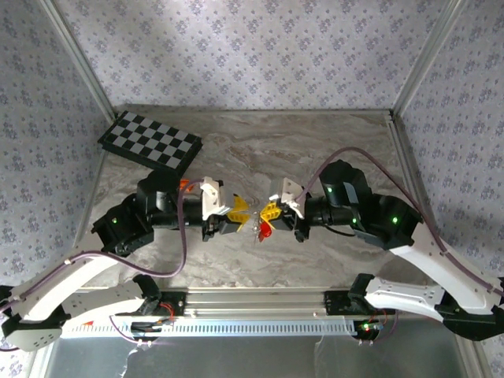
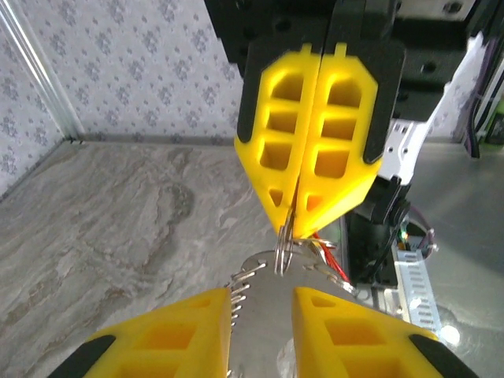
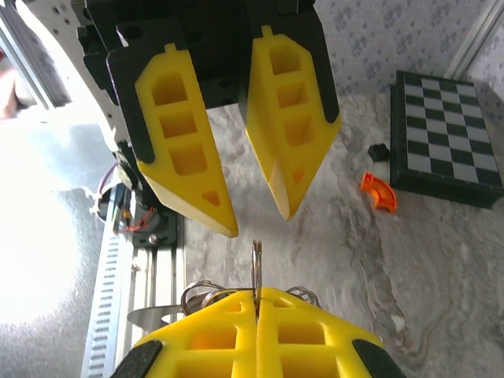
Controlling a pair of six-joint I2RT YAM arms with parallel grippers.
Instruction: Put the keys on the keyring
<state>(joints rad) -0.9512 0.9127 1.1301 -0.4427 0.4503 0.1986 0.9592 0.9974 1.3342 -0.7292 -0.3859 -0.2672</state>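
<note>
- Right gripper clamped fully shut, tips pinching a thin silvery loop of the keyring, seen edge-on.
- Left gripper slightly parted, yellow fingers holding nothing. In the left wrist view, the ridged edge of the keyring sits in the gap between them; contact impossible to judge.
- Grippers tip to tip near the centre of the table, left at 9 o'clock, right at 3 o'clock.
- Red-headed key at 6 o'clock, just below the meeting tips.
- Checkerboard toward 10 o'clock; orange curved piece near it.
</note>
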